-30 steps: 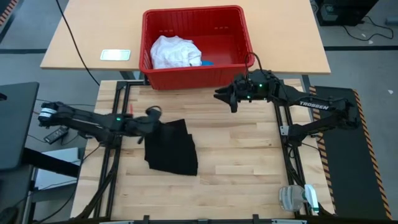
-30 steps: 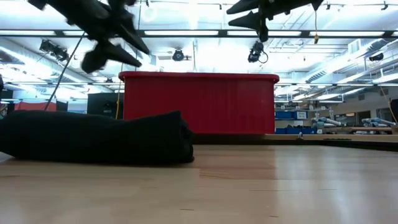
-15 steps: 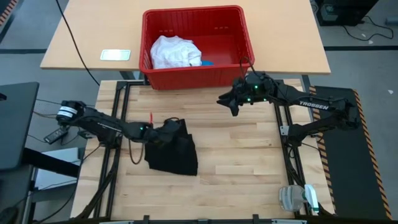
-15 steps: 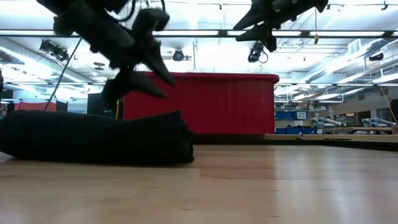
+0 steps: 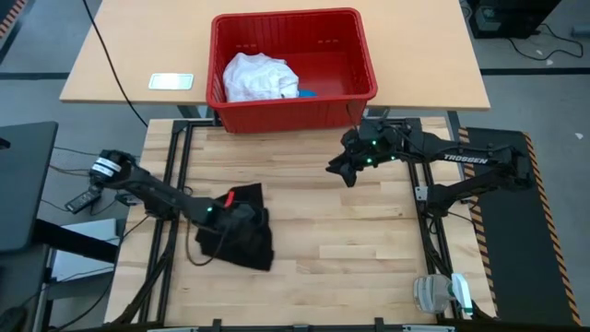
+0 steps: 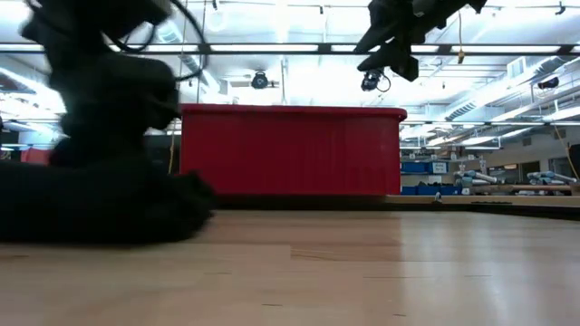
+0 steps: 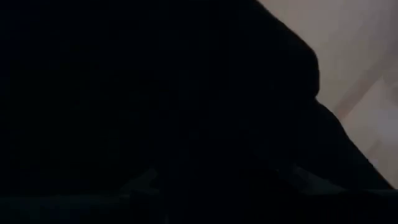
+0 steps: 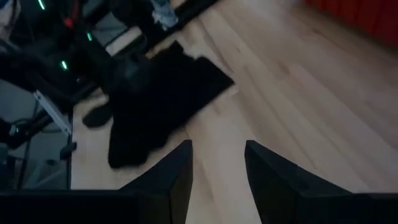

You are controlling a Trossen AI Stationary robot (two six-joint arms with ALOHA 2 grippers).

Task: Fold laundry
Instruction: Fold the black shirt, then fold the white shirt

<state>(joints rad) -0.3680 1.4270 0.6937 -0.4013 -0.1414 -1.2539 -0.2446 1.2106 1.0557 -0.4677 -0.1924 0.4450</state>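
Observation:
The black garment lies bunched on the wooden table's left half, and it fills the left wrist view. My left gripper is down on the garment's far part, dark against dark. My right gripper hangs open above the table's far right part, well apart from the garment, and holds nothing. The white T-shirt and a small blue piece lie inside the red basket.
The red basket stands on a second table beyond the far edge. A flat white item lies to its left. A white and grey object sits at the near right corner. Bare wood spans the middle and right.
My left gripper has swung from above the garment's left edge toward the near edge, and down onto the black garment. The garment has slid toward the near left. My right gripper has drifted slightly toward the near edge.

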